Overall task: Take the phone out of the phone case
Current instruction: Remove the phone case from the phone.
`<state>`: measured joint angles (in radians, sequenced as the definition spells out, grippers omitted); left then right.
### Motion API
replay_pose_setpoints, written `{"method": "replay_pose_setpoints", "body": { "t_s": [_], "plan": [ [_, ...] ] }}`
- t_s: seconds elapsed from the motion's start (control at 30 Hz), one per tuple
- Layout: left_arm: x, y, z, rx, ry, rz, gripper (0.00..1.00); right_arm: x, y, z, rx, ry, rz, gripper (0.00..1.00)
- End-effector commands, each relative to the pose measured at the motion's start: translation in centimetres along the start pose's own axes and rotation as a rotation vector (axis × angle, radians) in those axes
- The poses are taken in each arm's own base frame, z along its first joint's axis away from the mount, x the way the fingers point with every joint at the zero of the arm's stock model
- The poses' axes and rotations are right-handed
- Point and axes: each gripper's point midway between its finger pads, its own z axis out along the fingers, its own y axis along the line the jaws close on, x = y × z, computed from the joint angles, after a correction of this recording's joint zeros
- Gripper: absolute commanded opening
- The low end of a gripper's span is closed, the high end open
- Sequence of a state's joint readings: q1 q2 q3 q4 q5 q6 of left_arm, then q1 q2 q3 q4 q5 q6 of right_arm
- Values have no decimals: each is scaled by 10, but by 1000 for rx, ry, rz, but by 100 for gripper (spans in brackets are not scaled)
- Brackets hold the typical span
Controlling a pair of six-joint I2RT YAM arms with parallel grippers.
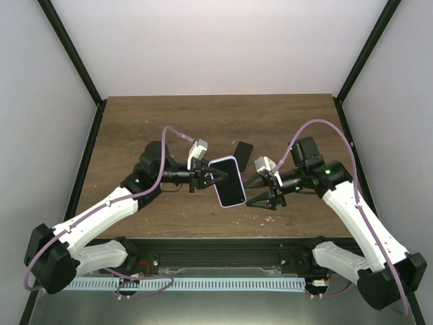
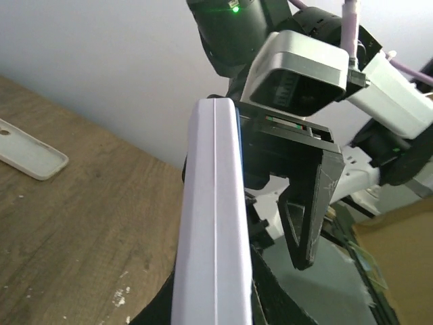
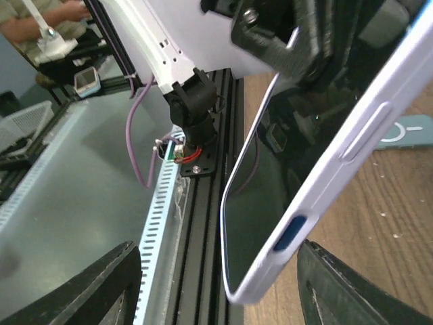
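The phone [image 1: 228, 181], dark screen up, sits inside a pale lavender phone case [image 1: 234, 201] and is held tilted above the table's front middle. My left gripper [image 1: 212, 177] is shut on the case's left edge. In the left wrist view the case's side [image 2: 213, 223] runs up between my dark fingers [image 2: 270, 291]. My right gripper [image 1: 256, 191] stands open just to the right of the phone. In the right wrist view the case's lower corner [image 3: 270, 271] with its blue button [image 3: 289, 233] hangs between my spread fingers [image 3: 101, 284], and the screen [image 3: 264, 196] faces left.
A dark flat thing [image 1: 243, 152] lies on the wooden table [image 1: 149, 128] just behind the phone. A pale empty case [image 2: 30, 157] lies flat on the wood in the left wrist view. The black rail [image 1: 216, 254] runs along the table's near edge.
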<state>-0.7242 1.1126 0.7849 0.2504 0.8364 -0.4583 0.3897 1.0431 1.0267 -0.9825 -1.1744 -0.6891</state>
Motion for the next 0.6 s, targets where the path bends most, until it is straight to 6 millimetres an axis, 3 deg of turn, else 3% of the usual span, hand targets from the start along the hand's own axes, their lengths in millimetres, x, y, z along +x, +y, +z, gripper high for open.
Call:
{"method": "replay_pose_setpoints", "body": {
  "t_s": [0.0,0.23,0.57],
  "plan": [
    [-6,-15,-7,138,61,-6,0,2,15,-5,27,54,-143,64],
    [-3,-24,-8,210,102,-7,0,39,9,11,35,229,-164,55],
    [-8,-22,-7,192,85,-16,0,37,17,32,-12,257,-188,50]
  ]
}}
